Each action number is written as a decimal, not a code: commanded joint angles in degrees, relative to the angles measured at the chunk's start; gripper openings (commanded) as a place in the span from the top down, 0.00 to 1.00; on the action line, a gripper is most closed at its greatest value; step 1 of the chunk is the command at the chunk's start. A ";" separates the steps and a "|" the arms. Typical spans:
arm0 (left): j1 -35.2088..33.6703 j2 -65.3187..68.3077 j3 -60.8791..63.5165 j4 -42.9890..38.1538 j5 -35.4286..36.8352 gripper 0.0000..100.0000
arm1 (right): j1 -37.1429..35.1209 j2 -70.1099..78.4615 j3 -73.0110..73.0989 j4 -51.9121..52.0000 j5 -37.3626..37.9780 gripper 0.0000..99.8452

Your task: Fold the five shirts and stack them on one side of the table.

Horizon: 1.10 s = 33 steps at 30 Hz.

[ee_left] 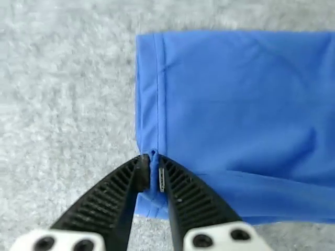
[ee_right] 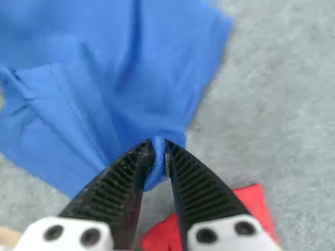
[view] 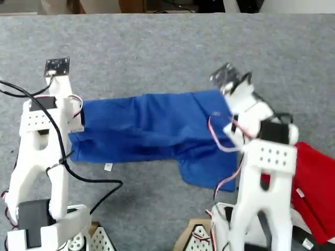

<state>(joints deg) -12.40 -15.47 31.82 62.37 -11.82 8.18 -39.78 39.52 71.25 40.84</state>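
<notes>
**Pinching a blue shirt [view: 152,125] at both ends**

Up close, the left wrist view shows the left gripper [ee_left: 152,163] clenched on the shirt's stitched hem near a corner, a small ridge of cloth standing between its ribbed black fingers. The right wrist view shows the right gripper [ee_right: 158,149] nipped tight on a bunched tip of blue cloth at the other end, with a red shirt [ee_right: 209,227] just beyond it.

From above, the blue shirt lies stretched across the middle of the table [view: 157,47] between the two arms, one flap hanging toward the near edge. The red shirt sits at the near right corner, partly under the right arm. Bare grey surface runs wide along the far side, with a narrower strip in front.

The table cover is nubby, like felt. The blue cloth is thin and smooth, with soft creases. A small white scrap [view: 108,167], possibly a tag, lies just beside the shirt's near edge.
</notes>
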 commanded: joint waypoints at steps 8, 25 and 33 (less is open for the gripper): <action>-1.76 -2.59 3.16 -4.84 -0.62 0.98 | 4.18 -16.75 18.33 0.88 9.67 1.00; 0.88 -3.21 2.99 -7.21 -6.59 0.98 | 7.08 -26.24 31.08 1.85 14.51 1.00; 0.53 -3.30 8.62 -7.65 -8.44 0.98 | 6.55 -29.49 32.40 1.93 16.53 1.00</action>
<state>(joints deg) -11.78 -16.44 40.18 55.43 -19.91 14.15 -68.09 71.87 72.84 55.60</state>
